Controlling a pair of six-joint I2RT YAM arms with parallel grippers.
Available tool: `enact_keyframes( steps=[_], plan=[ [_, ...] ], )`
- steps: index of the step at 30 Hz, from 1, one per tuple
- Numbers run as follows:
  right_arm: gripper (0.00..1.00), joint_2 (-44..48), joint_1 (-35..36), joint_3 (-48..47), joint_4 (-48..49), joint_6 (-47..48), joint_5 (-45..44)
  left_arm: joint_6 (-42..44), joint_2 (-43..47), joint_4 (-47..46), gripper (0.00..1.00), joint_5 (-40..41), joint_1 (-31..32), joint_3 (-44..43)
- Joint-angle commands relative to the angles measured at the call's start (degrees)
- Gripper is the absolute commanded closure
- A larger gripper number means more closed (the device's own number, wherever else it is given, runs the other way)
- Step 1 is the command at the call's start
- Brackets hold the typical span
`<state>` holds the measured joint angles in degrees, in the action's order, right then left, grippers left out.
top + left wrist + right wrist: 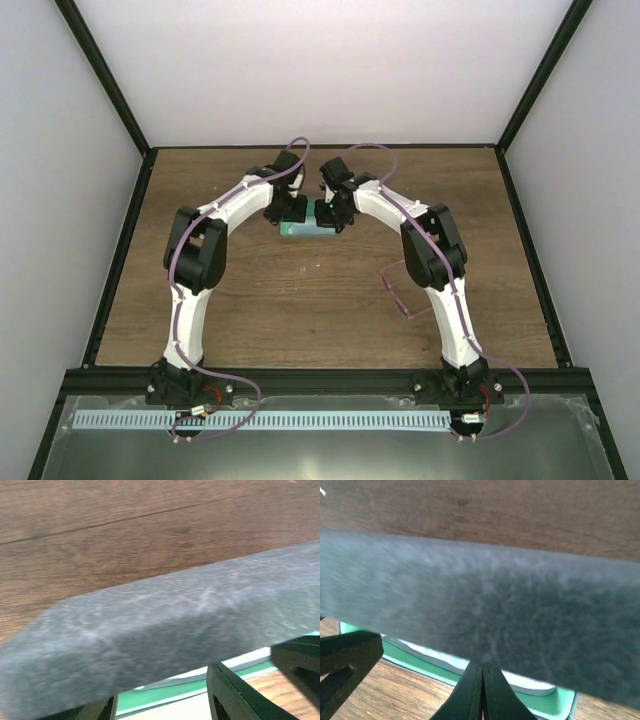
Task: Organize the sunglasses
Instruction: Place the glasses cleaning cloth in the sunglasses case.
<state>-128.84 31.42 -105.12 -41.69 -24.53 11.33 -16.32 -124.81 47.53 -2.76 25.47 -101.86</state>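
The sunglasses (pixel 398 290), a thin pink-purple pair, lie on the wooden table beside my right arm, away from both grippers. The grey-blue case (pixel 308 231) sits mid-table, its lid (pixel 165 625) partly raised over the green inside (pixel 150 696). My left gripper (pixel 291 212) is at the case's left end. In the left wrist view its fingers (pixel 232 692) stand apart, tips hidden under the lid. My right gripper (pixel 328 213) is at the right end, its fingers (pixel 482 680) pressed together with their tips at the lid's edge (pixel 485 615).
A pale layer (pixel 432 652) lies in the case's green inside. A left-gripper finger (pixel 345 655) shows in the right wrist view. Black frame rails border the wooden table (pixel 250 300), with white walls beyond.
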Motion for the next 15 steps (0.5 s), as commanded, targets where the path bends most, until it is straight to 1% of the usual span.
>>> enact_keyframes(
  steps=[1, 7, 10, 15],
  plan=[
    [0.99, -1.43, -0.87, 3.14, 4.22, -1.83, 3.92, -0.98, 1.64, -3.47, 0.50, -8.57, -0.09, 1.09],
    [0.99, -3.07, -2.45, 5.82, 4.64, -2.17, 4.51, -2.04, -0.68, -5.62, 0.50, -16.08, 0.10, -1.03],
    [0.99, -2.98, -2.68, 6.39, 4.63, -1.93, 4.52, -2.07, -3.64, -5.39, 0.50, -15.12, 0.02, -1.85],
    [0.99, -3.00, -2.76, 6.39, 3.86, -1.46, 4.14, -1.25, -6.79, -5.09, 0.49, -10.47, -0.35, -2.20]
  ],
)
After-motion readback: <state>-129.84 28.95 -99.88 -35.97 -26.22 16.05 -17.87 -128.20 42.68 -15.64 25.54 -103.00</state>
